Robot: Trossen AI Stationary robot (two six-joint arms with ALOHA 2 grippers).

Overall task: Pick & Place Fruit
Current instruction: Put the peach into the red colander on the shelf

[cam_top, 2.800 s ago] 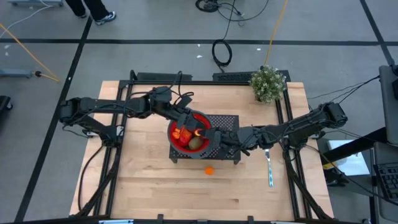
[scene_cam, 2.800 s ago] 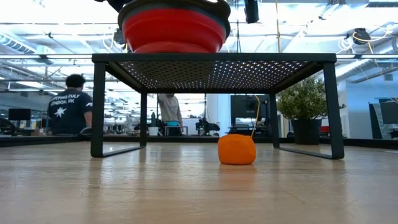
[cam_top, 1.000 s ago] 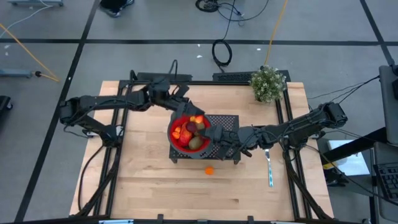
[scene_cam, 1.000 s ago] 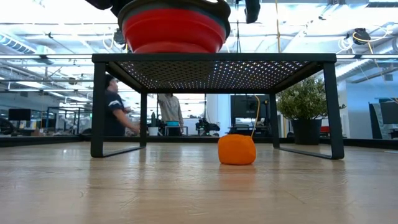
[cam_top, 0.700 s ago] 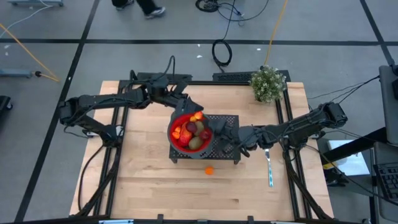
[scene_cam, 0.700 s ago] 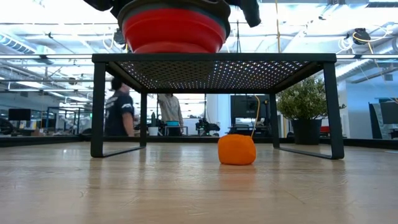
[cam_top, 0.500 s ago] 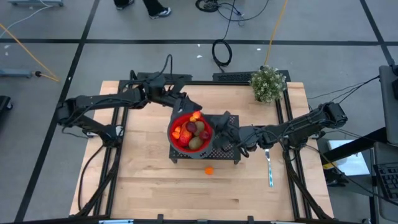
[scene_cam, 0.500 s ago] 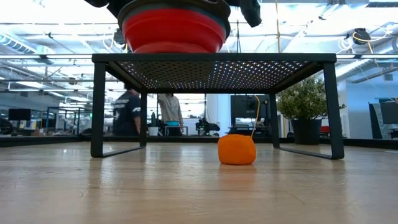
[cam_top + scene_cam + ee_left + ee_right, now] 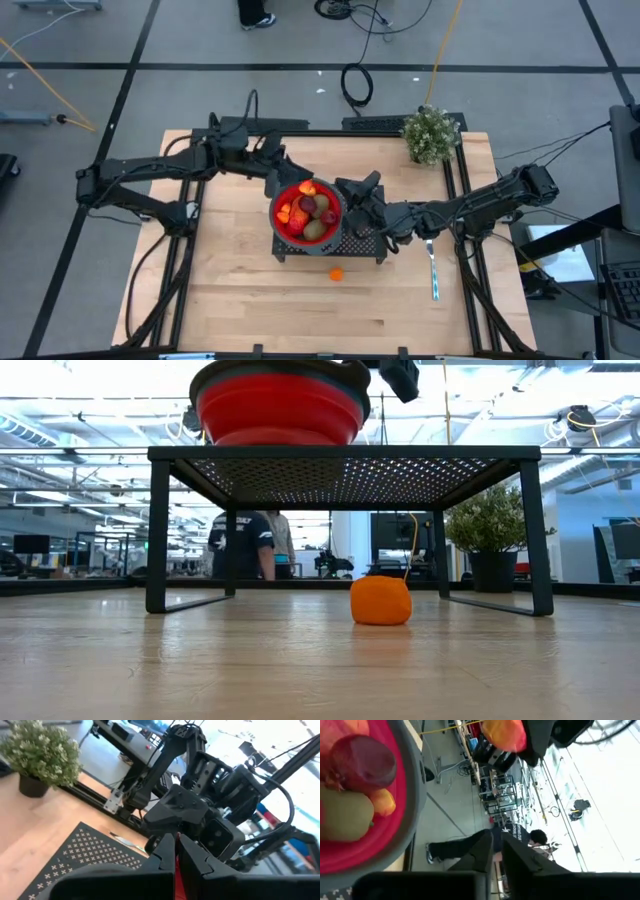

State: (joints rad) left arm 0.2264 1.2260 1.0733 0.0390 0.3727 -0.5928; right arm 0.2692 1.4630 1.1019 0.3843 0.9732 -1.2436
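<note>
Nearest in low view: one orange ball loose on tabletop by the black mesh stand, likely not yet placed. Red bowl atop stand, holding the remaining fruit. Right gripper beside bowl rim, narrowly parted, empty. Left gripper behind bowl, closed, holding an orange-red fruit. High and right wrist views show the bowl's contents.

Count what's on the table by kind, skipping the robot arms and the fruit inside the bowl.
Red bowl with grey rim: 1
Black perforated metal rack: 1
Small orange toy ball on the wood: 1
Leafy green potted plant: 1
Thin pale-handled utensil: 1
Total: 5
</note>
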